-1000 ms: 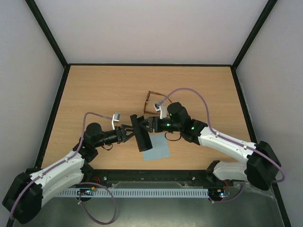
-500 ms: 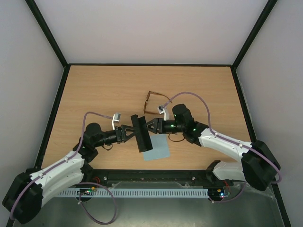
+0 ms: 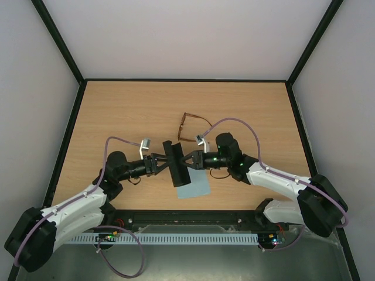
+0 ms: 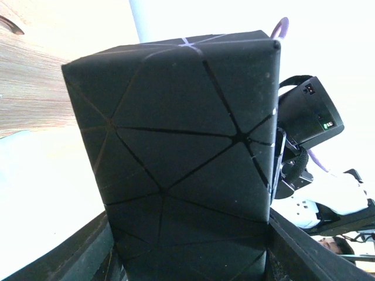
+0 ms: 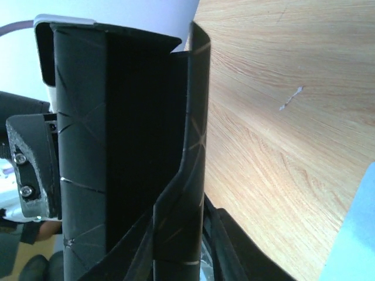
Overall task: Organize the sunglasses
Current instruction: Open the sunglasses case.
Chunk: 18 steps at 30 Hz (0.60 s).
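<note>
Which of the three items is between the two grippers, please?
The black case: it stands between the left gripper and the right gripper. The sunglasses lie farther back on the wood, and the cloth lies flat nearer the bases.

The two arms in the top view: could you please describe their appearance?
The left arm and right arm have white shells and bulky black joints. A lilac cable loops along each to a white wrist bracket. The left gripper and right gripper are black, two-fingered; green lights dot the right arm.
</note>
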Available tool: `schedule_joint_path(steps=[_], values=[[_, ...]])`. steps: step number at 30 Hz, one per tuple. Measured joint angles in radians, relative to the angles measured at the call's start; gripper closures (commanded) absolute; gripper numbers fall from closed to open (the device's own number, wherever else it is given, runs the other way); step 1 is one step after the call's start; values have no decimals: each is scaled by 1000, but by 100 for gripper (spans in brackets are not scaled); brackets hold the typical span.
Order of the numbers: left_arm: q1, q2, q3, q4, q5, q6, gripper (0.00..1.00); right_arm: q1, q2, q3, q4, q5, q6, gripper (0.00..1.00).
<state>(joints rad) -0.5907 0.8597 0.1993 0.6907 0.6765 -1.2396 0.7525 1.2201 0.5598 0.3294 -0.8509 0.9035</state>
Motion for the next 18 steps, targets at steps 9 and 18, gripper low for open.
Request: schedule_joint_path(steps=[9,18], values=[[2,21,6,34,-5,3,16,7,-3,54,-178,90,-92,98],[74,-87,51,-232,-55,98,9,9,-34,294,-508,351,-282,98]])
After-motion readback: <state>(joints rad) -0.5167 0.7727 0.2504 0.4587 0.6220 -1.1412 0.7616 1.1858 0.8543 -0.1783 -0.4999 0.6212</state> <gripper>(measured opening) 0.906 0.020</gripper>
